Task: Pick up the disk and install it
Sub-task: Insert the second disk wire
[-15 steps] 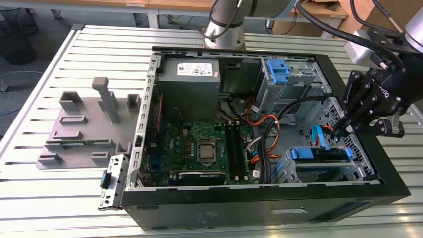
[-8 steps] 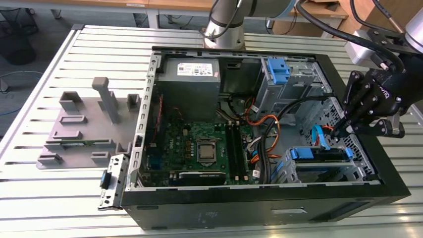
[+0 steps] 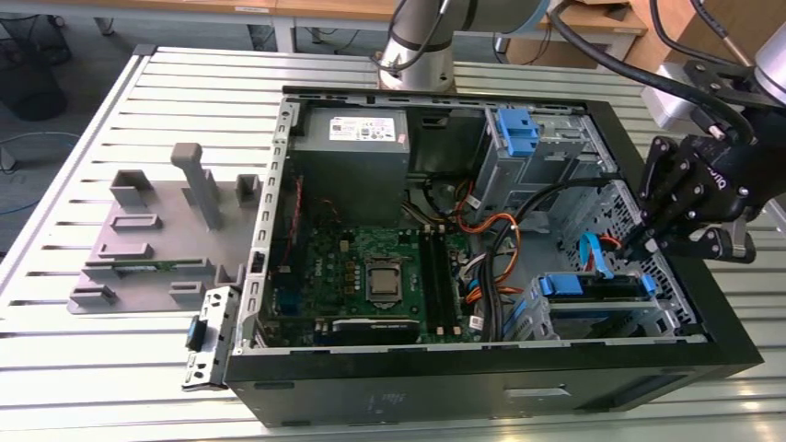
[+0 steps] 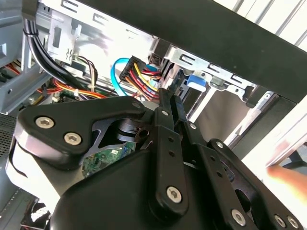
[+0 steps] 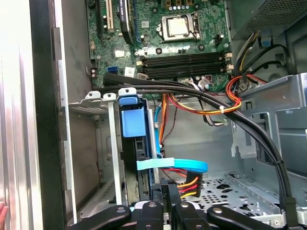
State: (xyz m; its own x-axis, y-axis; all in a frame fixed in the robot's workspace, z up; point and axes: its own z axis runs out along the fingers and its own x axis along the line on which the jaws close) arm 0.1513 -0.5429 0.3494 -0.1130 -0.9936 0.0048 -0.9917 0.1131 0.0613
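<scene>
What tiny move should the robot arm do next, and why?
Probably a gentle push on the disk, deeper into its metal bay. The disk's blue end sits at the bay's mouth, and the gripper hangs right beside it, close to the coloured cables.

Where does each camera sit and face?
Exterior view: above the black computer case, looking down; grey arm and black end effector show.
First wrist view: on the wrist, facing the green motherboard past the end effector.
Second wrist view: on the wrist, facing coloured cables over the end effector.
Shared: exterior and first wrist views show the blue-bracketed disk.
</scene>
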